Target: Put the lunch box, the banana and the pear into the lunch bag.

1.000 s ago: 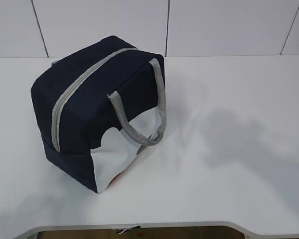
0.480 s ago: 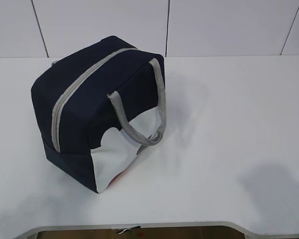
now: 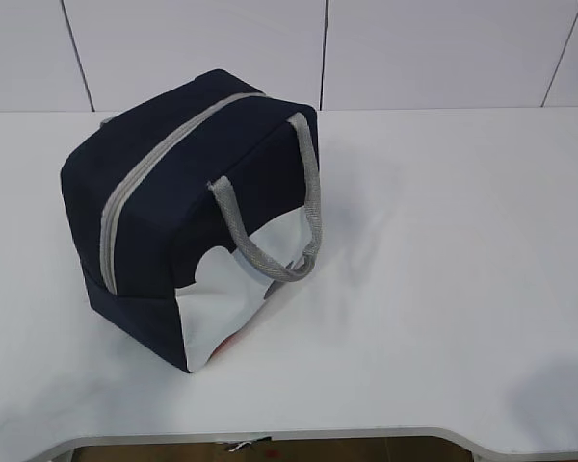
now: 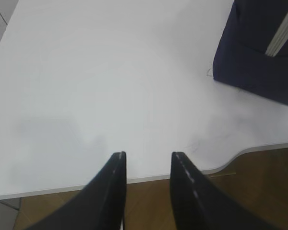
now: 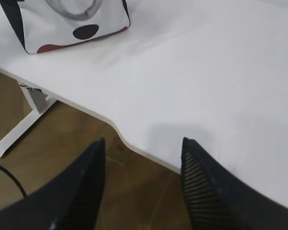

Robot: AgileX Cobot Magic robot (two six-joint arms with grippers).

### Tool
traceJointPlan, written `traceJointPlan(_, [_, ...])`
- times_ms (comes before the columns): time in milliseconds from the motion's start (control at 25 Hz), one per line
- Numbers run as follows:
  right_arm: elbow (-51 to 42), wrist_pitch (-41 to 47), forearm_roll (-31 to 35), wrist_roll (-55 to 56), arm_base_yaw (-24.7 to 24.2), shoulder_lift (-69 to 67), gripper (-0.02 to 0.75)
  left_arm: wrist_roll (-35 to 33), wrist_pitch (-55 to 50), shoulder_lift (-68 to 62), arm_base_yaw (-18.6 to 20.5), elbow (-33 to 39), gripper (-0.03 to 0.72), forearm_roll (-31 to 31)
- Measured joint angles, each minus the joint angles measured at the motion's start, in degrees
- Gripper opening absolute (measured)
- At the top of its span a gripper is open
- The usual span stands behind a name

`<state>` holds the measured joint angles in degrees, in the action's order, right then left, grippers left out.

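Observation:
The navy-blue lunch bag (image 3: 188,212) stands on the left of the white table (image 3: 443,250), its grey zipper shut and a grey handle hanging over its white side panel. Its corner shows in the left wrist view (image 4: 259,52) and its white panel in the right wrist view (image 5: 72,24). The lunch box, banana and pear are out of view. My left gripper (image 4: 148,155) is open and empty over the table's front edge. My right gripper (image 5: 143,143) is open and empty over the front edge, far from the bag. Neither gripper shows in the exterior view.
The table's curved front edge (image 5: 120,136) and a white table leg (image 5: 24,120) show above the brown floor (image 5: 62,139). A white panelled wall (image 3: 318,53) stands behind the table.
A shadow on the right of the table has slid toward the front right corner. The bag has not moved.

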<state>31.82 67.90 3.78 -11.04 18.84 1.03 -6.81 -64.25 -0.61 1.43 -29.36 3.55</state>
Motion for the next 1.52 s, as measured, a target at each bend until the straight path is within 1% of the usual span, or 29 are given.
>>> traceJointPlan(200, [-2.8, -1.1, 0.2, -0.9, 0.0, 0.0, 0.422, 0.0, 0.0, 0.0, 0.0, 0.0, 0.237, 0.0])
traceJointPlan(1200, [-2.8, -1.3, -0.4, -1.0, -0.4, 0.0, 0.422, 0.0, 0.0, 0.0, 0.0, 0.0, 0.237, 0.0])
traceJointPlan(1280, [-2.8, -1.3, -0.4, -1.0, -2.4, 0.0, 0.422, 0.0, 0.0, 0.0, 0.0, 0.0, 0.237, 0.0])
traceJointPlan(1440, [-2.8, -1.4, -0.4, -1.0, -9.5, 0.0, 0.422, 0.0, 0.0, 0.0, 0.0, 0.0, 0.237, 0.0])
traceJointPlan(1520, [-2.8, -1.4, -0.4, -1.0, -12.1, 0.0, 0.422, 0.0, 0.0, 0.0, 0.0, 0.0, 0.237, 0.0])
